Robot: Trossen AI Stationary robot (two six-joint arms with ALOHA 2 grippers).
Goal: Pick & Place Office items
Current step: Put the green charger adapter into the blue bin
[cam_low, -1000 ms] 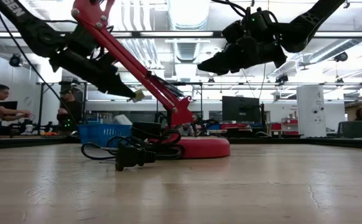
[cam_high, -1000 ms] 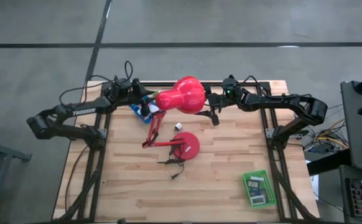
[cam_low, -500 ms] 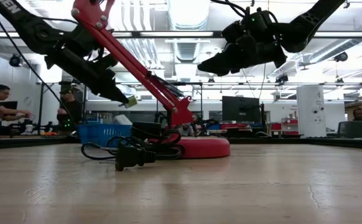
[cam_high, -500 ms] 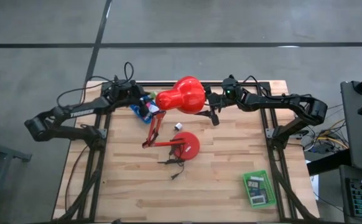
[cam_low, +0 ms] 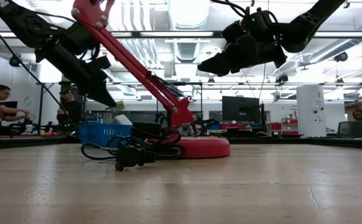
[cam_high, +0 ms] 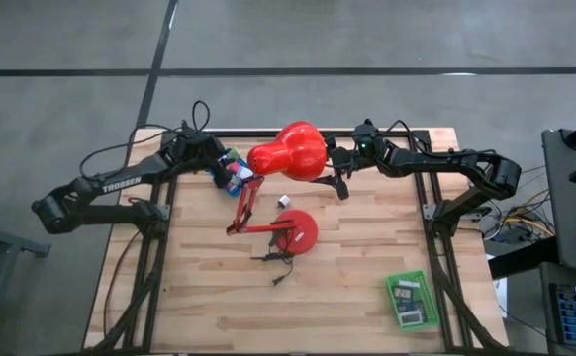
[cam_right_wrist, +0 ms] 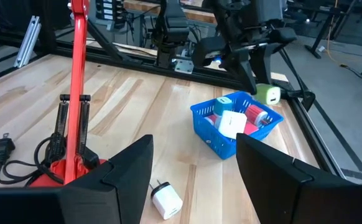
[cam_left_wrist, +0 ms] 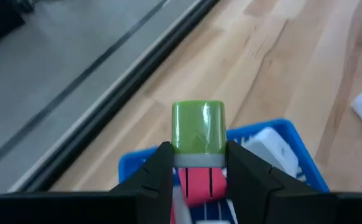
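Left hand [cam_left_wrist: 196, 168] carried green block [cam_left_wrist: 197, 127] over blue tray [cam_left_wrist: 293, 146].

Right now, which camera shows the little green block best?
The left wrist view: the green block fills the middle, pinched in the left gripper jaws above the blue tray. The right wrist view shows it small and far off, the low view only as a speck, and the high view barely at all.

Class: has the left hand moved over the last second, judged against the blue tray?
Yes. The left hand with its green block has dropped leftward, nearer the blue tray.
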